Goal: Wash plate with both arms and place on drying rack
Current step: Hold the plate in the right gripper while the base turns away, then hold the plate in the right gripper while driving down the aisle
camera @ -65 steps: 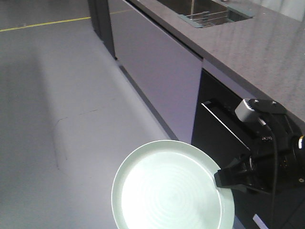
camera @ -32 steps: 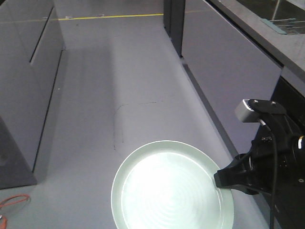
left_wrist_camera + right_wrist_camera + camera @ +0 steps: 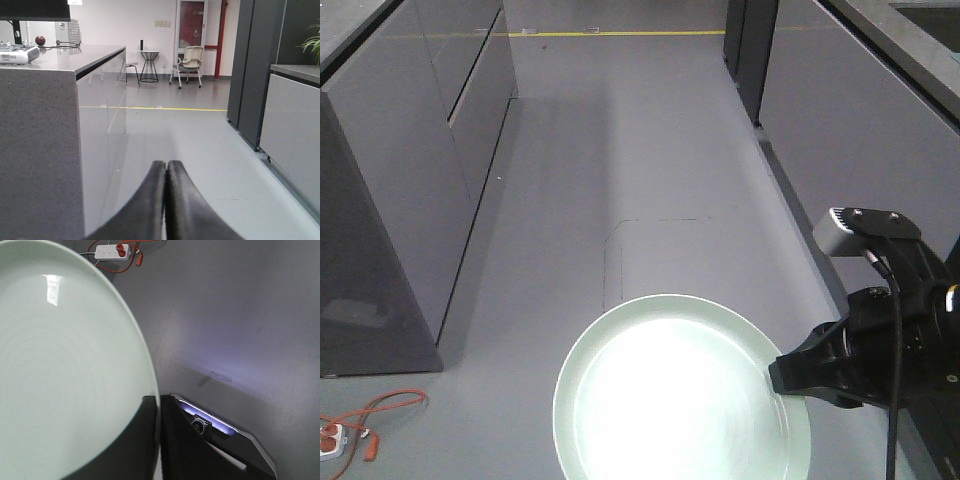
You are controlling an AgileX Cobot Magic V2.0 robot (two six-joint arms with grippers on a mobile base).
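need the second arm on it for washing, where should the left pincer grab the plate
The plate is held roughly flat, face up, with the right pincer clamped on its right edge. I'd take the bare rim on the opposite, left side, coming in level from the left, one finger over and one under. The left pincer is shut, so open it first.

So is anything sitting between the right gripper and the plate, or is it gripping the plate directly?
Nothing visible is in between. The right gripper is shut directly on the rim of the plate, one finger on each side of the edge.
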